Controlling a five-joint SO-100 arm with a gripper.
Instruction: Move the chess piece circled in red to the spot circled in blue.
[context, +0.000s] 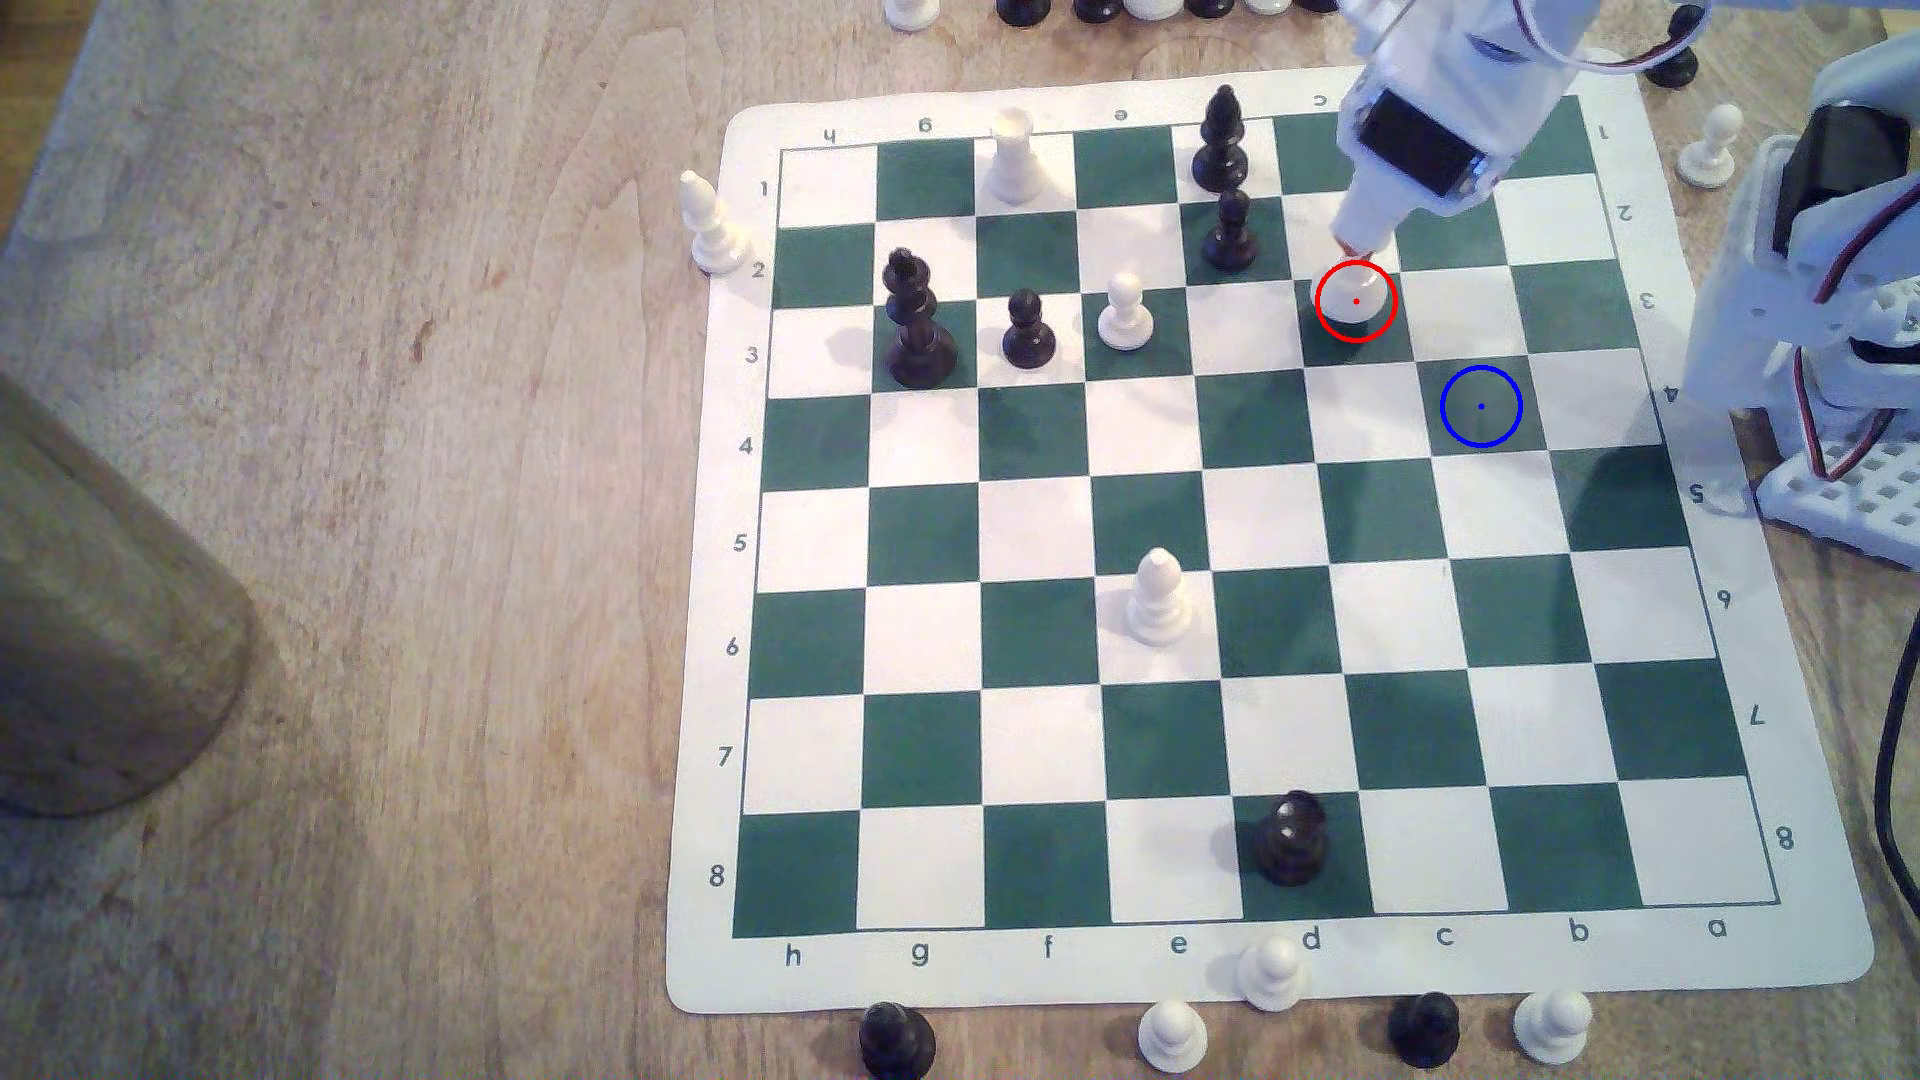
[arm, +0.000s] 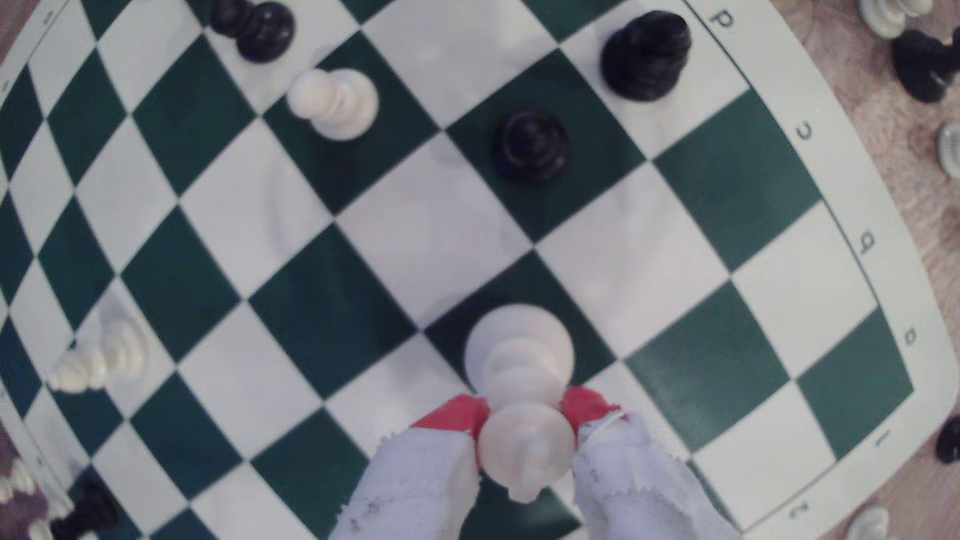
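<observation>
The chess piece (context: 1356, 301) is a tall white piece whose round base stands on the dark green square ringed in red. In the wrist view the chess piece (arm: 519, 353) rises toward the camera with its crowned head between my fingers. My gripper (context: 1361, 247) comes down on it from above. Seen from the wrist, the gripper (arm: 524, 410) has its red-tipped, white-wrapped fingers (arm: 457, 415) pressed against both sides of the piece below the head. The spot (context: 1481, 406) is a bare green square with a blue ring, one square diagonally toward the exterior view's lower right.
A black pawn (context: 1231, 234) and a black bishop (context: 1221, 140) stand just to the exterior view's left of the gripper. A white pawn (context: 1124, 312) is farther left. The arm's base (context: 1829, 312) stands off the board's right edge. Spare pieces lie around the board's edges.
</observation>
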